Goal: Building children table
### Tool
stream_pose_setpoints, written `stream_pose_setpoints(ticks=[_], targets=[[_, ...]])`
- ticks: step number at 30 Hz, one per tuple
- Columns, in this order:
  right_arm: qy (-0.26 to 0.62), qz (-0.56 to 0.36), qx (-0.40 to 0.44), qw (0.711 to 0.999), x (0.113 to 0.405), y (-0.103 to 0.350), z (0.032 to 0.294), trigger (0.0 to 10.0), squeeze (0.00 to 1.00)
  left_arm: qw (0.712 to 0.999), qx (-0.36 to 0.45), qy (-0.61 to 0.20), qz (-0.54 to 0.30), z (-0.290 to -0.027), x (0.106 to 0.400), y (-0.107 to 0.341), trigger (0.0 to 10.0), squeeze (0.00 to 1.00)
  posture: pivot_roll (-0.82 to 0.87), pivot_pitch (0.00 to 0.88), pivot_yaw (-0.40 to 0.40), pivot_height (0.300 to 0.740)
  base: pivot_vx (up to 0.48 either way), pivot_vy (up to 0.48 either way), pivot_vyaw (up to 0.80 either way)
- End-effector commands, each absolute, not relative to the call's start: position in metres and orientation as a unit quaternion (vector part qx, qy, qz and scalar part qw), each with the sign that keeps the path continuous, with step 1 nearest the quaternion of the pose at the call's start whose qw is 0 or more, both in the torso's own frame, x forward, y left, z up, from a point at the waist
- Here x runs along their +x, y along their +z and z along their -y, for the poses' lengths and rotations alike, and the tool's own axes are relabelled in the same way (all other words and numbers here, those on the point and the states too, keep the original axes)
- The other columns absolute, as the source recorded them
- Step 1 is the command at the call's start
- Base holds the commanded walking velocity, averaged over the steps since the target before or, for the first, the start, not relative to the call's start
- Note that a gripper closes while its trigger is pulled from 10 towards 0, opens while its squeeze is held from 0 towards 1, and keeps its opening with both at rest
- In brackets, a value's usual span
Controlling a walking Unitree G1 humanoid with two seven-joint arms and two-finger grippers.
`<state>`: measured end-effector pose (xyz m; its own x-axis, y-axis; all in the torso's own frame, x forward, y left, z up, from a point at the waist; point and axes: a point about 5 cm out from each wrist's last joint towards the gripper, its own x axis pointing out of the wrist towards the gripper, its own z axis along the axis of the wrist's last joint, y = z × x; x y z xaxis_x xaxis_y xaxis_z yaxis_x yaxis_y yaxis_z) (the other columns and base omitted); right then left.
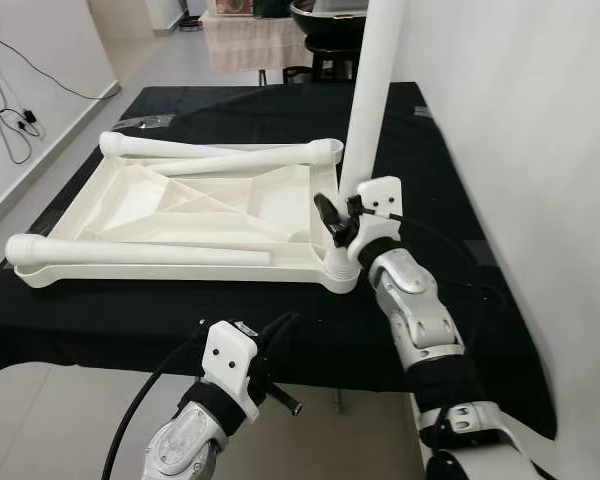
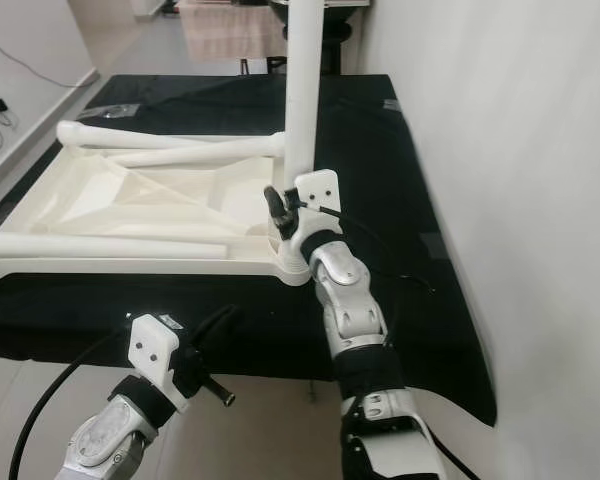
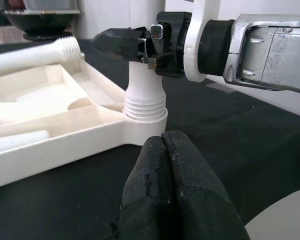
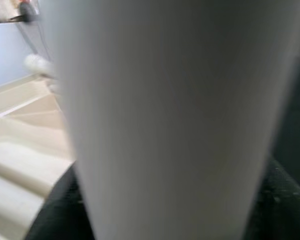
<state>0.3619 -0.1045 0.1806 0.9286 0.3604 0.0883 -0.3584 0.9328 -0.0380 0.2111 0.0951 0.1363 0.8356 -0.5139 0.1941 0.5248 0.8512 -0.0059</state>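
Low in the frame, the left gripper is hovering before the black table, fingers pressed together. At centre, the upturned tabletop is lying with loose legs across it. Right of centre, the right gripper is clamping the upright leg above the corner socket.

The white plastic tabletop lies upside down mid-frame, three loose white plastic legs resting flat across it, while a fourth white leg stands upright in its lower-right corner socket.
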Motion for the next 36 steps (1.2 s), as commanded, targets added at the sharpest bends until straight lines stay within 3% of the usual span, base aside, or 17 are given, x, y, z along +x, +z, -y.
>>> stream_pose_setpoints(ticks=[1,2,3,5,6,8,12,13,15,16,20,29,32,35,36], targets=[[0.228,0.047,0.003,0.973,0.363,0.190,0.096,10.0,1.00,0.959,-0.035,-0.270,0.086,-0.096,0.211,0.134,10.0,0.00,0.09,0.143,0.005,0.740,0.000,0.000,0.00],[0.228,0.047,0.003,0.973,0.363,0.190,0.096,10.0,1.00,0.959,-0.035,-0.270,0.086,-0.096,0.211,0.134,10.0,0.00,0.09,0.143,0.005,0.740,0.000,0.000,0.00],[0.263,0.052,0.001,0.963,0.363,0.196,0.094,10.0,0.00,0.959,-0.035,-0.270,0.086,-0.095,0.212,0.134,10.0,0.00,0.10,0.138,0.002,0.740,0.000,0.000,0.00],[0.366,0.048,-0.012,0.929,0.365,0.204,0.095,10.0,0.00,0.959,-0.035,-0.269,0.085,-0.095,0.213,0.133,10.0,0.00,0.10,0.134,0.001,0.740,0.000,0.000,0.00],[0.366,0.048,-0.012,0.929,0.365,0.204,0.095,10.0,0.00,0.959,-0.035,-0.269,0.085,-0.095,0.213,0.133,10.0,0.00,0.10,0.134,0.001,0.740,0.000,0.000,0.00],[0.430,0.033,-0.022,0.902,0.366,0.206,0.103,10.0,0.00,0.959,-0.036,-0.269,0.085,-0.095,0.214,0.132,10.0,0.00,0.10,0.131,-0.003,0.740,0.000,0.000,0.00],[0.459,0.023,-0.004,0.888,0.369,0.208,0.113,10.0,0.00,0.959,-0.036,-0.268,0.085,-0.095,0.215,0.132,10.0,0.00,0.10,0.129,-0.006,0.740,0.000,0.000,0.00],[0.467,0.023,-0.004,0.884,0.371,0.210,0.118,4.9,0.00,0.959,-0.037,-0.268,0.085,-0.095,0.215,0.131,10.0,0.00,0.10,0.129,-0.009,0.740,0.000,0.000,0.00],[0.479,0.021,-0.006,0.877,0.372,0.211,0.122,4.9,0.00,0.959,-0.037,-0.267,0.086,-0.095,0.215,0.131,10.0,0.00,0.10,0.129,-0.010,0.740,0.000,0.000,0.00],[0.490,0.020,-0.010,0.871,0.371,0.211,0.126,0.0,0.00,0.959,-0.037,-0.266,0.086,-0.095,0.215,0.131,10.0,0.00,0.11,0.129,-0.008,0.740,0.000,0.000,0.00],[0.495,0.013,-0.014,0.869,0.372,0.210,0.133,0.0,0.00,0.960,-0.037,-0.265,0.087,-0.095,0.214,0.131,10.0,0.00,0.11,0.131,-0.010,0.740,0.000,0.000,0.00],[0.442,0.000,-0.002,0.897,0.371,0.196,0.153,0.0,0.00,0.960,-0.036,-0.264,0.088,-0.095,0.212,0.132,10.0,0.00,0.10,0.143,-0.008,0.740,0.000,0.000,0.00],[0.336,-0.044,-0.012,0.941,0.371,0.170,0.158,0.0,0.00,0.959,-0.038,-0.267,0.087,-0.095,0.211,0.132,10.0,0.00,0.10,0.152,-0.006,0.740,0.000,0.000,0.00],[0.279,-0.066,-0.030,0.957,0.370,0.159,0.158,0.0,0.00,0.959,-0.038,-0.267,0.087,-0.096,0.210,0.132,10.0,0.00,0.10,0.153,-0.006,0.740,0.000,0.000,0.00],[0.187,-0.101,-0.031,0.977,0.359,0.141,0.154,0.0,0.00,0.959,-0.037,-0.268,0.087,-0.096,0.210,0.132,10.0,0.00,0.10,0.160,-0.003,0.740,0.000,0.000,0.00]])
